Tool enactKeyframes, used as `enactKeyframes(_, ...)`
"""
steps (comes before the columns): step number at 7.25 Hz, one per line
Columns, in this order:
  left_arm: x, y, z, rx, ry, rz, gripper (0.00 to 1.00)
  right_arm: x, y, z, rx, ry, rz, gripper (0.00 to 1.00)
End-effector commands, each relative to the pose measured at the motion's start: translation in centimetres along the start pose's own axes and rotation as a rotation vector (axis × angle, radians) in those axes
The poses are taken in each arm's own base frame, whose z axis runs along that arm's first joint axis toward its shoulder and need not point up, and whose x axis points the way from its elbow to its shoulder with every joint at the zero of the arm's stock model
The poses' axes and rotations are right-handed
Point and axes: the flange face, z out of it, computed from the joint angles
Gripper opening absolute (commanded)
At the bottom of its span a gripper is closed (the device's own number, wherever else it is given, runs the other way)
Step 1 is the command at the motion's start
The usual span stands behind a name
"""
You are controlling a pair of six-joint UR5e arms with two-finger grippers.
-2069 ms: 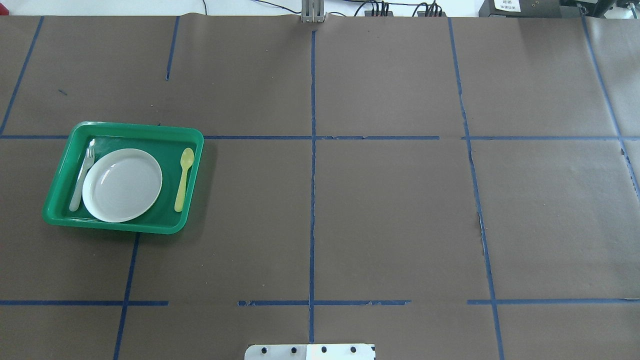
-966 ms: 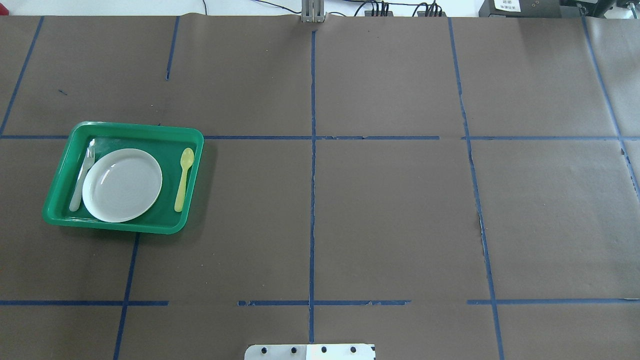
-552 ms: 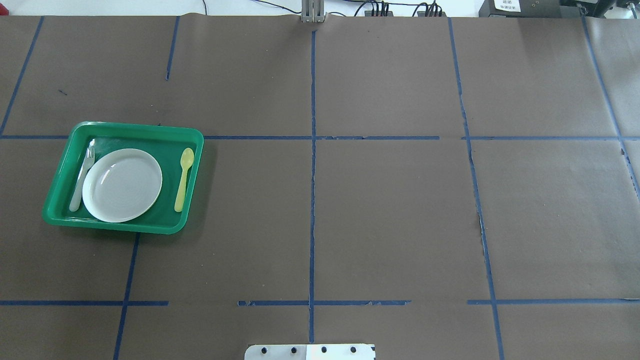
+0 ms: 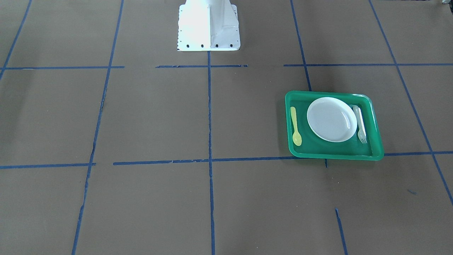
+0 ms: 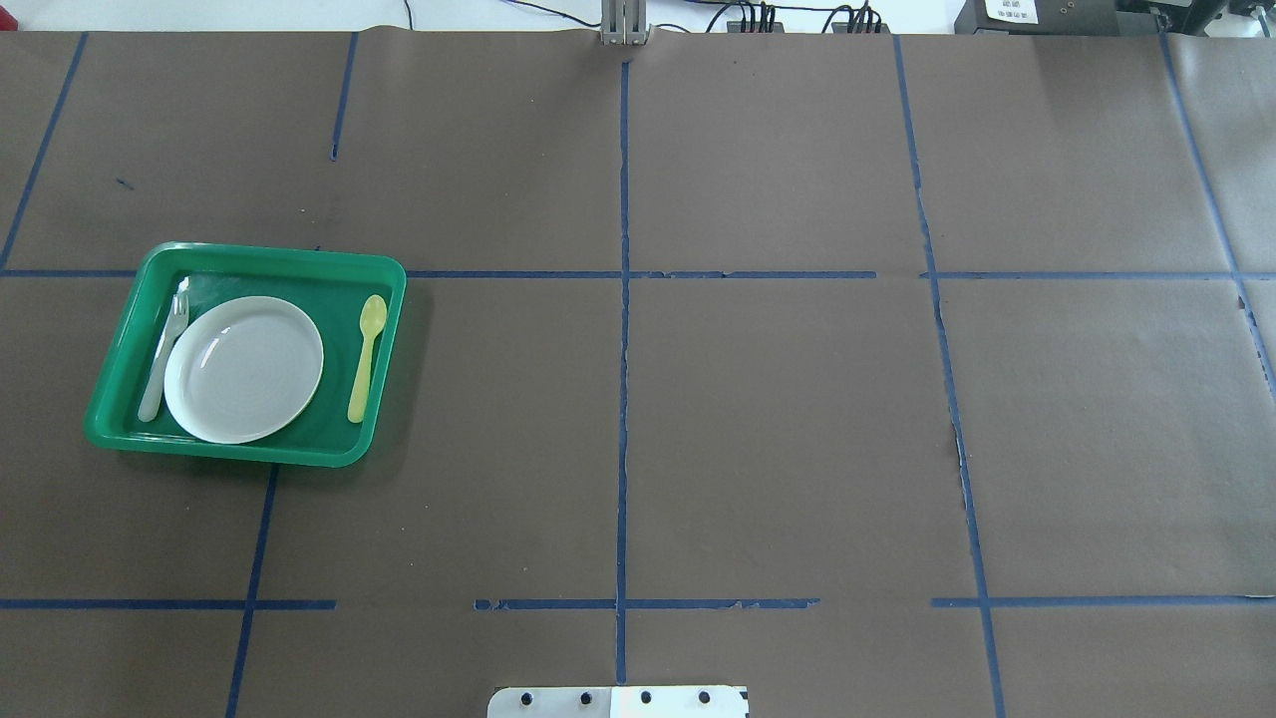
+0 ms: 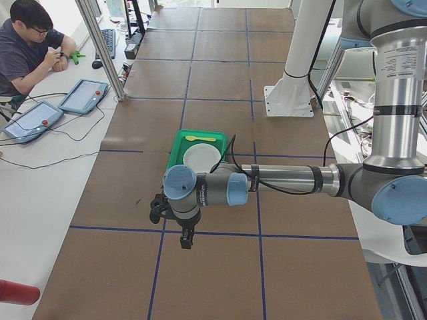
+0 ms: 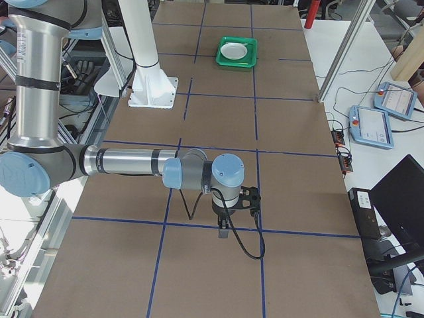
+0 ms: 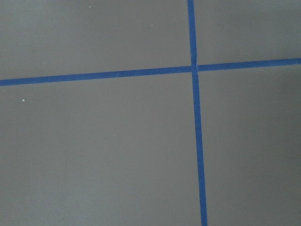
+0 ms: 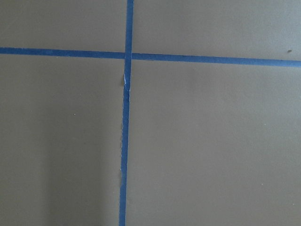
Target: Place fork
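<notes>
The pale fork [image 5: 159, 354] lies flat in the green tray [image 5: 249, 254], along the left side of the white plate [image 5: 244, 369]. In the front-facing view the fork [image 4: 360, 124] lies on the plate's [image 4: 331, 119] right in the tray [image 4: 332, 94]. No gripper shows in these two views. My left gripper [image 6: 186, 244] hangs over bare table, nearer the camera than the tray [image 6: 179, 143], with nothing seen in it; I cannot tell if it is open or shut. My right gripper [image 7: 223, 233] hangs over bare table far from the tray [image 7: 236, 65]; I cannot tell its state either.
A yellow spoon [image 5: 366, 357] lies in the tray on the plate's other side. The table is covered in brown paper with a blue tape grid. The robot's white base [image 4: 208, 24] stands at the table's edge. An operator [image 6: 27, 47] sits at a side desk with tablets.
</notes>
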Motion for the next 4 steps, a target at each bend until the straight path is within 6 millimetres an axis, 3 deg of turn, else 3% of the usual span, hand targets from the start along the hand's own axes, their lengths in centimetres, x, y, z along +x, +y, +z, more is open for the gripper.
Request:
enactKeyframes(1, 0.12, -0.01, -0.23, 0.005, 0.001, 0.002, 1.0, 0.0, 0.0, 0.0, 0.0, 0.0, 0.0, 1.0)
enactKeyframes(4, 0.02, -0.04, -0.53, 0.011, 0.0, 0.0, 1.0, 0.0, 0.0, 0.0, 0.0, 0.0, 0.0, 1.0)
